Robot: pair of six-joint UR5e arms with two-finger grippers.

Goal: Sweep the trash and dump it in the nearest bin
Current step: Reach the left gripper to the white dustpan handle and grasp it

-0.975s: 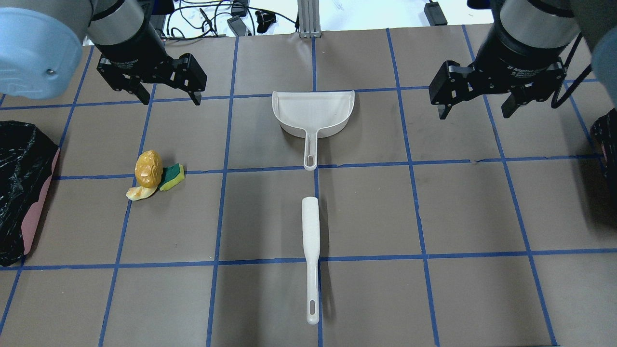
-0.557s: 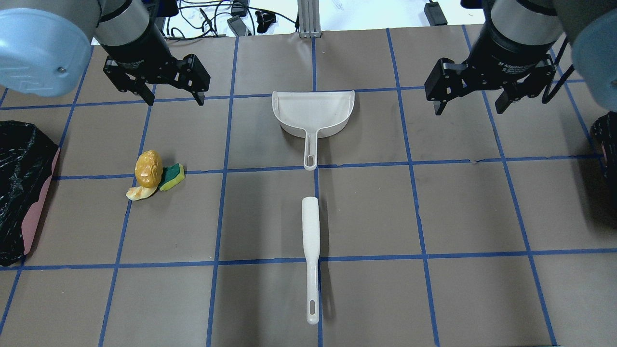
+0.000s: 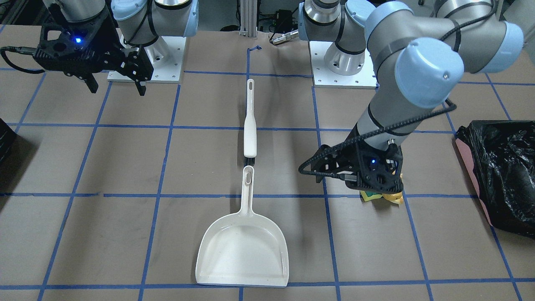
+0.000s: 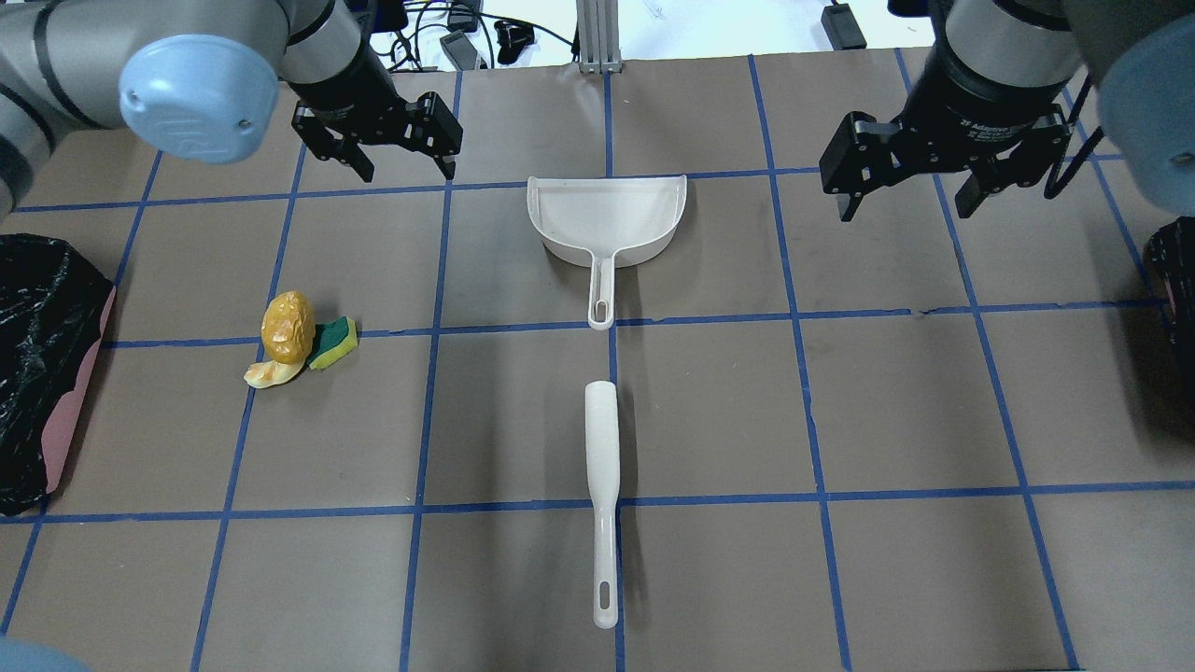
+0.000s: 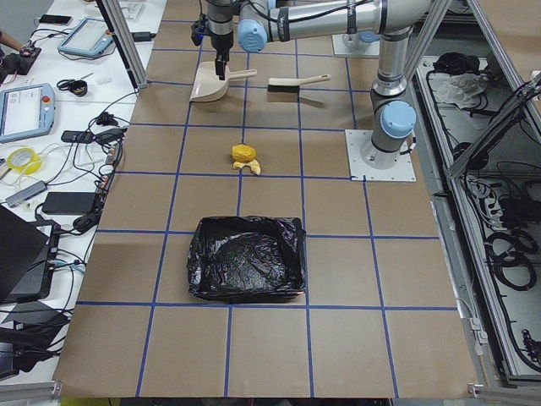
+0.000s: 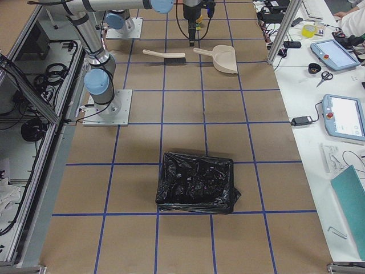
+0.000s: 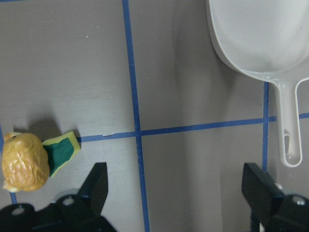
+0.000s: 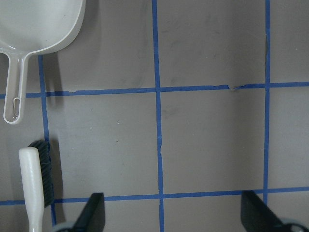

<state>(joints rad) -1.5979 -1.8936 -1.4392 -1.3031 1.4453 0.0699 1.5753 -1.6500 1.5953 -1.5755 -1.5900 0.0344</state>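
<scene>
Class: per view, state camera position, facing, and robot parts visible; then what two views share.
Front-facing: across the table, facing both arms.
Overhead: behind them, looking down; left end effector, right end effector.
Exterior left: table end, bin nearest; bases.
Exterior right: opposite end; bases.
Left wrist: above trash; own fingers.
Right wrist: above brush; own fingers.
Wrist views share the dustpan.

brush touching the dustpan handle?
Apart. The overhead view shows a strip of bare table between the head of the brush and the handle end of the dustpan.
</scene>
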